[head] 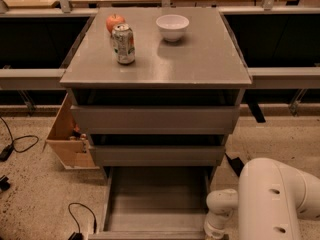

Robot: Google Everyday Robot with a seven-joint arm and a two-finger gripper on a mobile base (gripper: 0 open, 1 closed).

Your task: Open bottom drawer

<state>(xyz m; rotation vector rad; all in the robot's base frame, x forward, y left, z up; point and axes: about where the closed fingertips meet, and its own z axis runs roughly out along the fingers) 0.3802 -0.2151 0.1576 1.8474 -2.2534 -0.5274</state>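
Bottom drawer of the grey cabinet stands pulled well out toward the camera, its wide shallow tray open to view and its front edge running along the lower border of the view. Above it, the two taller drawer fronts sit nearly closed, each with a dark gap over it.

At far left, black cables loop across the speckled floor, and another cable lies near the drawer's left front corner. A light tan cardboard box rests on the floor against the cabinet's left side. On the grey tabletop, a red apple sits at the left rear, with an upright drink can just in front of it. A white bowl stands to the right of them, apart from both.

At lower right, the robot's white arm fills the corner, and its wrist joint reaches down beside the drawer's right front corner. The gripper lies past the bottom border below that wrist, so whether it is released or clenched cannot be told.
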